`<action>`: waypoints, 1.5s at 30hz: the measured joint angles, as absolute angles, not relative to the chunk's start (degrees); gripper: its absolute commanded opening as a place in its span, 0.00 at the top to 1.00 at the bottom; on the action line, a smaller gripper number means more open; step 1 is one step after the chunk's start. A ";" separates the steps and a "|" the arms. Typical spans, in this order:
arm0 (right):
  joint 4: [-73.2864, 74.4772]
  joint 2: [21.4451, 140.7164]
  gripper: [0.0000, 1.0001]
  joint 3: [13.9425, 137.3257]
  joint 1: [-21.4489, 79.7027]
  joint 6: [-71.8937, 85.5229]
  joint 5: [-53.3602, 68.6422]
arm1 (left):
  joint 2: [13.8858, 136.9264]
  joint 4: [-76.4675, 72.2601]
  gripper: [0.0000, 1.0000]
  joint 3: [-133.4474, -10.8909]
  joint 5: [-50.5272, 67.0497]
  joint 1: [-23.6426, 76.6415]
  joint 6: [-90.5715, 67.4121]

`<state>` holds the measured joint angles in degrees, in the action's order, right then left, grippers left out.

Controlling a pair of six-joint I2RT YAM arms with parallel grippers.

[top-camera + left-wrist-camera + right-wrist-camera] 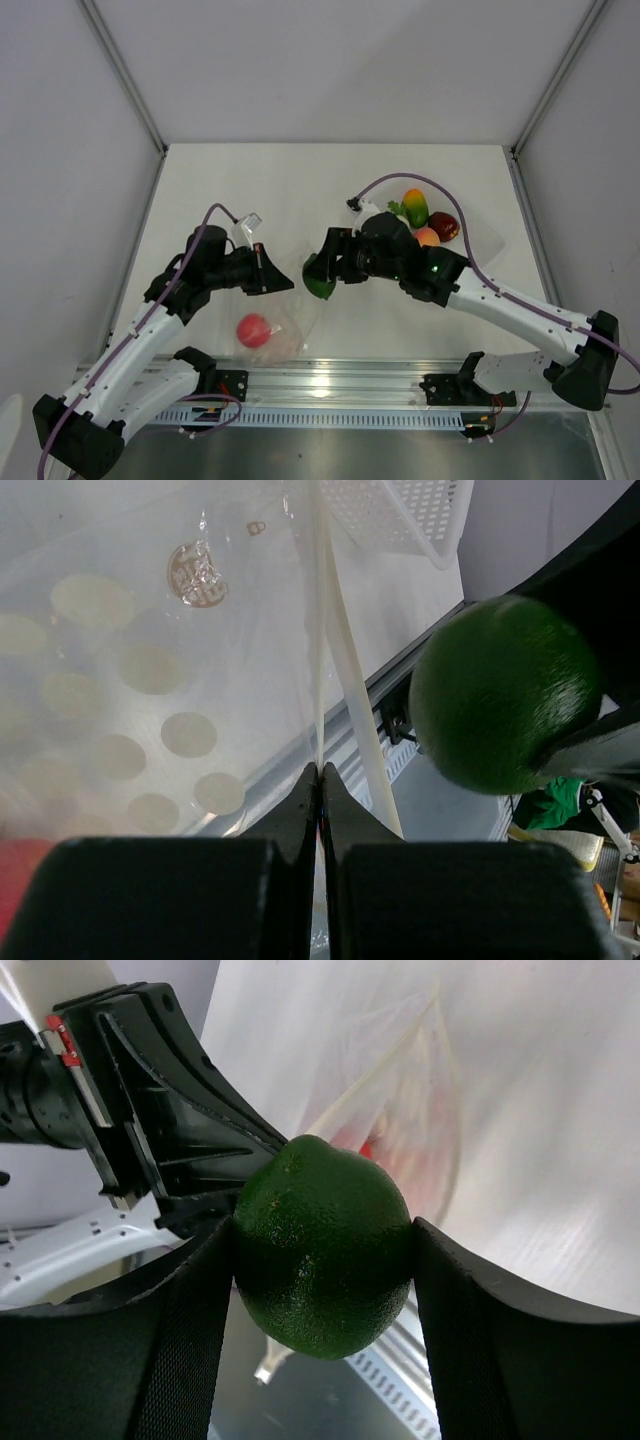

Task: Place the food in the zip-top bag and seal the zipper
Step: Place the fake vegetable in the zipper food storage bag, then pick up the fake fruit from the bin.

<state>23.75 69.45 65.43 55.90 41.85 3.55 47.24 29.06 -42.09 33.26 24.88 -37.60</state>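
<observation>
Right wrist view: the right gripper (pixel 322 1260) clamps the green piece (pixel 322 1230) at the mouth of the zip-top bag (pixel 293 318), whose lip the left gripper (pixel 320 785) pinches. Loading step: next, push in beside the red apple (pixel 253 330), then release. The left gripper crowds the opening; the mango (pixel 415 207) waits in the tray (pixel 490 243).

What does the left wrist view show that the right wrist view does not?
Only the left wrist view: the left fingers pinched shut on the zip-top bag at its edge, and a round printed mark on the film. Only the right wrist view: the right fingers pressed against both sides of the green piece. Both: the green piece close beside the bag's crinkled film.
</observation>
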 measured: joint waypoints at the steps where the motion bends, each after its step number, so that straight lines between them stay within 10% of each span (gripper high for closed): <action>1: 23.22 70.30 1.00 65.43 56.49 43.64 3.44 | 47.20 29.06 0.99 -41.98 33.26 24.88 -37.74; 10: 22.35 74.74 0.96 64.73 62.30 53.56 -2.48 | 45.15 29.23 1.00 -41.95 32.69 24.88 -39.03; 18: 22.79 74.74 0.31 64.51 64.84 55.92 -8.19 | 44.31 29.76 0.99 -41.95 31.92 24.88 -39.09; 23: 22.92 74.81 0.08 64.51 65.39 55.90 -9.52 | 44.29 29.71 0.99 -41.95 31.81 24.88 -39.22; 45: 34.72 69.91 0.01 65.78 44.64 43.18 -18.65 | 46.11 29.89 0.99 -42.02 30.96 24.88 -39.40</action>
